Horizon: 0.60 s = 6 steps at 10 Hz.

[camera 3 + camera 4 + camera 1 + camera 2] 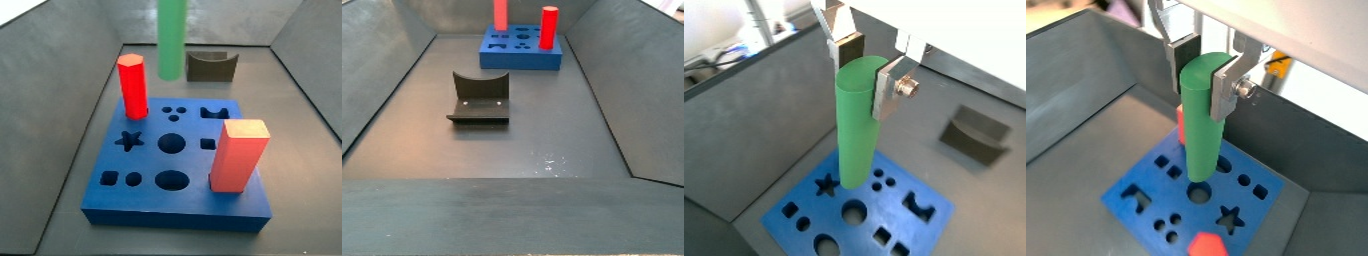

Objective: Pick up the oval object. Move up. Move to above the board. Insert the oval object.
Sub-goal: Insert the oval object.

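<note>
My gripper (869,72) is shut on the upper end of the oval object (855,130), a long plain green peg that hangs upright; both wrist views show this grip (1204,75). The peg's lower end hovers over the board (890,218), a thick blue block with shaped holes, near its round holes (1200,186). In a side view the green peg (171,40) hangs above the far part of the board (174,210), and the gripper is out of frame. In a side view the board (523,62) shows far back, with peg and gripper out of view.
A red hexagonal peg (132,85) and a red square block (238,155) stand in the board, on either side of the green peg. The dark fixture (478,98) (211,65) stands on the floor beyond the board. Grey bin walls slope up all round.
</note>
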Motion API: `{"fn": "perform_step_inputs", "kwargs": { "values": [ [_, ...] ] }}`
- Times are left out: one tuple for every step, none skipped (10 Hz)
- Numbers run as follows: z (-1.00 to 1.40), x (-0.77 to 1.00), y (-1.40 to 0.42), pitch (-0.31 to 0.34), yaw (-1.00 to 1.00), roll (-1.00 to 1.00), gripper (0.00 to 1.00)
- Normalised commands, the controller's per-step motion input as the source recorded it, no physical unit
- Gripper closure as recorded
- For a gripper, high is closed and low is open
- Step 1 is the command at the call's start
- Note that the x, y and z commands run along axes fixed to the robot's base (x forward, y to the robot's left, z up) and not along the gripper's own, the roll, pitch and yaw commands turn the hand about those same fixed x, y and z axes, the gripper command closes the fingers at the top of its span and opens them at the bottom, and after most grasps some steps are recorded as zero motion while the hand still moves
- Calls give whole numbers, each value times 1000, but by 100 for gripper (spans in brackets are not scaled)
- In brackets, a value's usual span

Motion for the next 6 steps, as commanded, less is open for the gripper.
{"fn": "perform_step_inputs", "kwargs": {
  "values": [
    [-83, 23, -214, 0, -929, 0, 100],
    [-80, 11, -214, 0, -934, 0, 100],
    [-83, 3, -220, 0, -937, 0, 100],
    [-86, 3, -220, 0, -937, 0, 100],
    [-86, 6, -220, 0, -934, 0, 100],
    [-86, 6, -220, 0, -940, 0, 100]
  ]
}}
